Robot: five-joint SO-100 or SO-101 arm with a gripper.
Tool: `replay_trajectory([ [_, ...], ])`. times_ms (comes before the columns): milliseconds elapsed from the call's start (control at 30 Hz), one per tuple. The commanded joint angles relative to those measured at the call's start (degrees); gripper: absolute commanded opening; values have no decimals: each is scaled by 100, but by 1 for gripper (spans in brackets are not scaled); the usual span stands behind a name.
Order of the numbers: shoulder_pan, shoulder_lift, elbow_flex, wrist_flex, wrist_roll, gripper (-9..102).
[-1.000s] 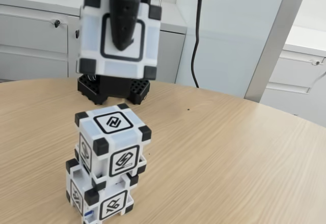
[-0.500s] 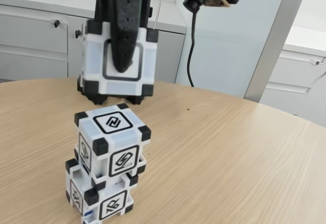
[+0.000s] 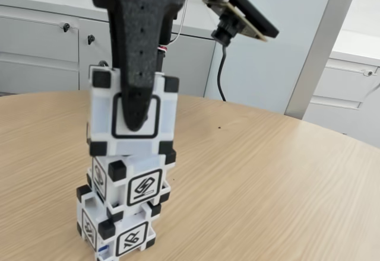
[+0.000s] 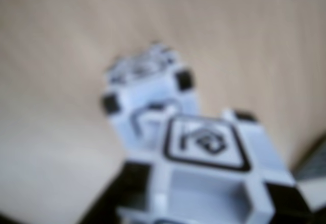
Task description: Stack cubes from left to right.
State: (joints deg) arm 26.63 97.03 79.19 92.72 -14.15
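Note:
Two cubes stand stacked near the table's front left in the fixed view: a bottom cube (image 3: 119,232) and a middle cube (image 3: 135,184), turned slightly on it. My gripper (image 3: 134,120) is shut on a third cube (image 3: 101,118), one black finger (image 3: 136,89) running down its front face. The held cube's underside is level with the middle cube's top; whether it rests there I cannot tell. The blurred wrist view shows the held cube (image 4: 209,147) close up and the stack's cubes (image 4: 145,94) below and slightly to its left.
The round wooden table (image 3: 267,184) stretches to the right and back. White cabinets (image 3: 35,41) stand behind it. The wrist camera (image 3: 237,21) with its black cable sticks out to the right of the arm.
The gripper has come down with the cube, from well above the stack to the top of the middle cube, and shifted slightly toward the camera.

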Motion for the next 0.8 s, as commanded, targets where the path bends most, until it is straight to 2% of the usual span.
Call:
replay_trajectory([
  [0,18,105,-44,9,-44,20],
  [400,-44,606,-62,431,-35,19],
  [767,-44,571,-35,352,-9,19],
])
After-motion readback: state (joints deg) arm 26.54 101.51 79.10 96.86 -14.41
